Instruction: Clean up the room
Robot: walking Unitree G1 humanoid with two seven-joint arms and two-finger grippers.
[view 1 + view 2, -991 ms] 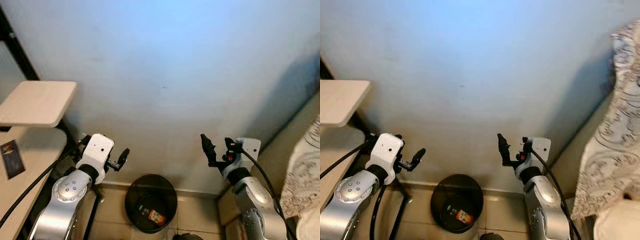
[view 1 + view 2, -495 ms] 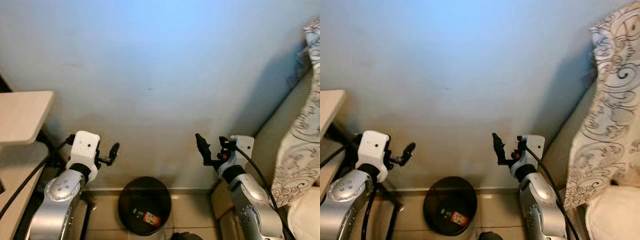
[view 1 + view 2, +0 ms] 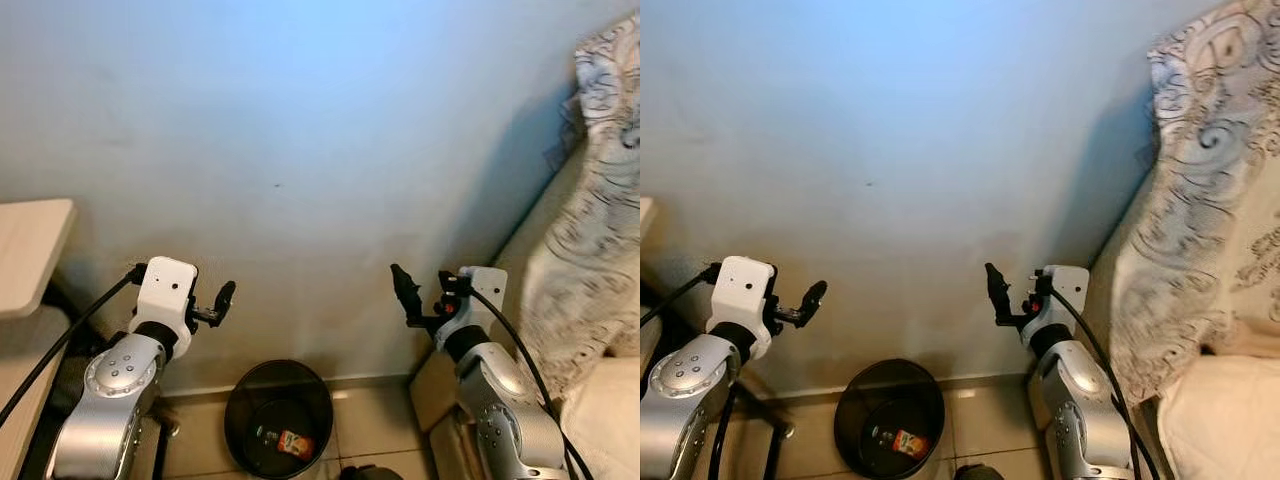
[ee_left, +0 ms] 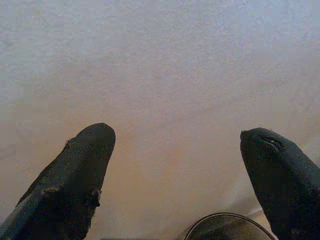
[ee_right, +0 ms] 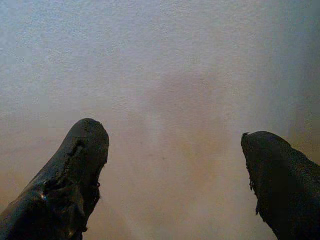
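Matt plaster wall point(image 3: 300, 120) — glossy floor tiles point(image 3: 375, 420)

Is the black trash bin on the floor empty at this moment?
No, the black trash bin holds a small red-labelled item at its bottom.

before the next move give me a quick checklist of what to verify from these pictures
1. Left gripper empty: ok, fingers spread wide with only wall between them.
2. Right gripper empty: ok, fingers apart, nothing held.
3. Bin located: ok, black round bin on the tiled floor against the wall, below and between the arms.
4. Bin has room: ok, a small red-labelled item lies at the bottom with space around it.
5. Clearance on the right: not ok, patterned fabric hangs close beside the right arm.
6. Next item to pick up: cannot tell, no loose litter seen on the visible floor.
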